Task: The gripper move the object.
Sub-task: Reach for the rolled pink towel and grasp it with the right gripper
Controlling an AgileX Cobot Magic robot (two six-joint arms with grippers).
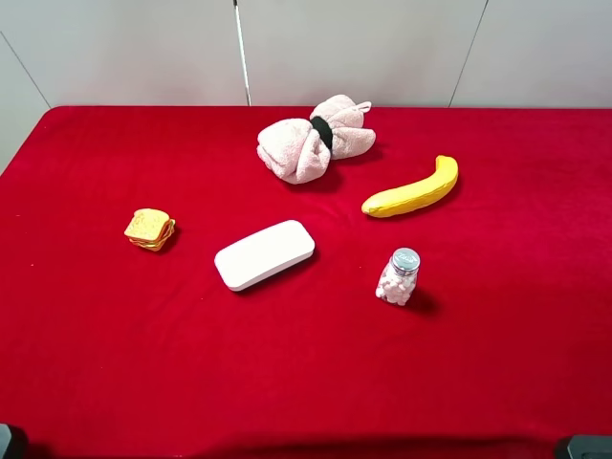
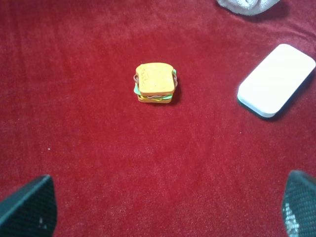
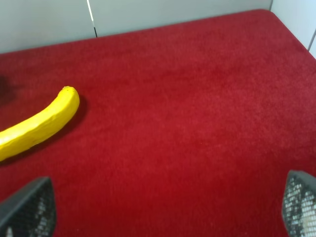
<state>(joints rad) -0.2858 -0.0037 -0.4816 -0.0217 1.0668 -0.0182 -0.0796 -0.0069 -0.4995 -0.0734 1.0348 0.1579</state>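
While our left gripper (image 2: 163, 210) and right gripper (image 3: 163, 207) hang with jaws wide apart, holding nothing, we see the towel (image 1: 316, 140) untouched at the far middle of the red table (image 1: 96, 363), banana (image 1: 411, 188) near its right.

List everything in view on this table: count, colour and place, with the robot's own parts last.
towel: one, pale pink with a black band, far middle of the table
banana: one, yellow, right of the towel
case: one, white, middle of the table
jar: one, clear with a silver lid and white pieces inside, standing right of the case
toy sandwich: one, orange-tan, left side
table: one, red cloth, under everything
left tool: one, dark, open and empty, over the cloth near the toy sandwich
right tool: one, dark, open and empty, over the cloth near the banana
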